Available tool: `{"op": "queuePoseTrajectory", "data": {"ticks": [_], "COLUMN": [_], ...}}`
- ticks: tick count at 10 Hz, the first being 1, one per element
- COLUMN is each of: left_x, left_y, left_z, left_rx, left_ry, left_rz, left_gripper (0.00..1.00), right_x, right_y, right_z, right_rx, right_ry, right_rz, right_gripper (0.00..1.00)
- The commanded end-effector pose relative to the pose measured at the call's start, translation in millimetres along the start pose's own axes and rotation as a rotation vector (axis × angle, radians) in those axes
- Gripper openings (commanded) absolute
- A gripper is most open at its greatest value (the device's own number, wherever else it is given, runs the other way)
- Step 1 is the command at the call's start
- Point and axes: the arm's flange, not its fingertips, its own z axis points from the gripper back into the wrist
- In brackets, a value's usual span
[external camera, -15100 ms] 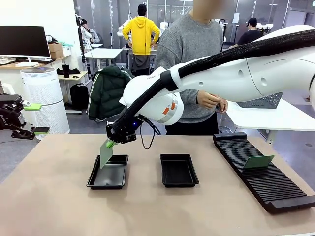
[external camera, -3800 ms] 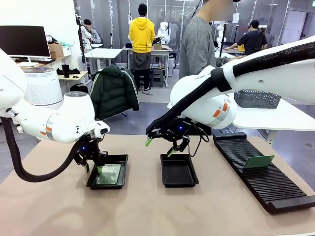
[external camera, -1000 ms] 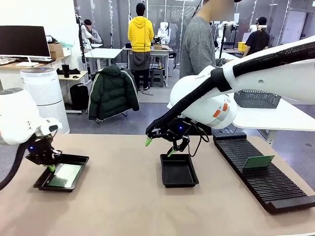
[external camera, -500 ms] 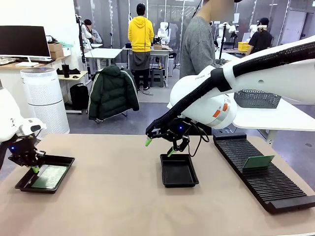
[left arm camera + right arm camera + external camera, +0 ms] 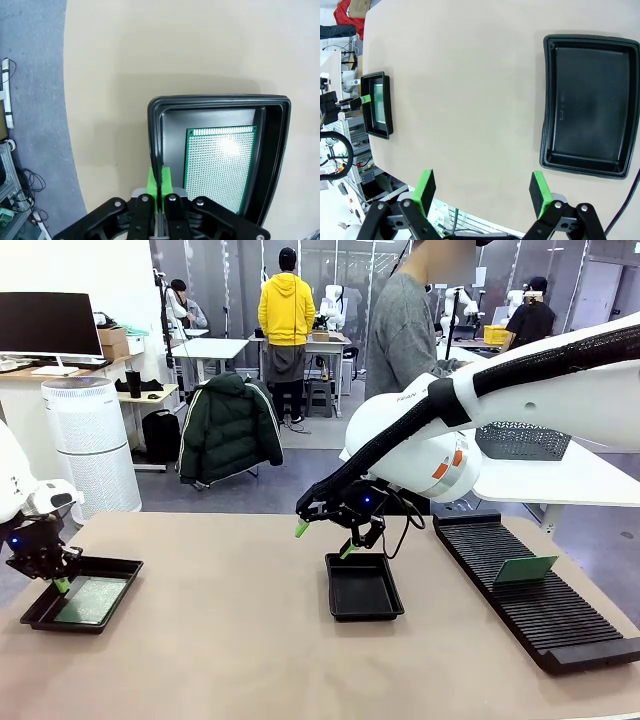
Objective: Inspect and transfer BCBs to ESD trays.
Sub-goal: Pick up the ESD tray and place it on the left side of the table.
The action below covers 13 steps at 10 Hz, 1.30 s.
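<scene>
Two green pads of the left hand (image 5: 159, 176) are pressed together on one side wall of a black ESD tray (image 5: 220, 100), clamping its rim. A green BCB (image 5: 220, 165) with a pale speckled face lies flat on that tray's floor, just beside the clamped wall. In the front view this tray sits at the far left end of the bench (image 5: 230, 660); whether it rests there or is raised a little I cannot tell. The right hand (image 5: 323, 539) hangs over the middle of the bench with its pads spread wide apart and nothing between them, just above the far left corner of the second tray (image 5: 362, 590), which is bare. Farther right lies a long black ribbed rack (image 5: 540, 615) with a second BCB (image 5: 525, 569) standing tilted in its slots. A person (image 5: 405, 330) stands beyond the bench.
</scene>
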Motion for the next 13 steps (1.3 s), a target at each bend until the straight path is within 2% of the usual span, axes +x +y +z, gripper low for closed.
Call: {"op": "queuePoseTrajectory", "data": {"ticks": [1, 2, 7, 8, 9, 10, 13], "left_x": [1.2, 0.0, 0.0, -0.1, 0.4, 1.2, -0.1], "left_y": [2.4, 0.0, 0.0, -1.0, -3.7, -5.1, -6.1], "left_z": [-2.4, 0.0, 0.0, -0.5, 1.4, 5.2, 23.4], "left_rx": [-0.04, 0.0, 0.0, -0.001, -0.006, -0.001, 0.009], "left_ry": [0.008, 0.0, 0.0, 0.003, 0.009, 0.009, 0.011], "left_rz": [-0.003, 0.0, 0.0, 0.0, -0.003, 0.004, 0.014], "left_gripper": [0.0, 0.0, 0.0, 0.46, 0.54, 0.97, 1.0], "right_x": [-0.2, -0.2, -0.2, -0.2, -0.2, -0.2, -0.2], "right_y": [-1.3, -1.3, -1.3, -1.3, -1.3, -1.3, -1.3], "right_z": [-0.1, -0.1, -0.1, -0.1, -0.1, -0.1, -0.1], "right_rx": [-0.001, -0.001, -0.001, -0.001, -0.001, -0.001, -0.001], "right_ry": [0.001, 0.001, 0.001, 0.001, 0.001, 0.001, 0.001], "right_rz": [-0.007, -0.007, -0.007, -0.007, -0.007, -0.007, -0.007], "right_gripper": [1.0, 1.0, 1.0, 1.0, 1.0, 1.0, 1.0]}}
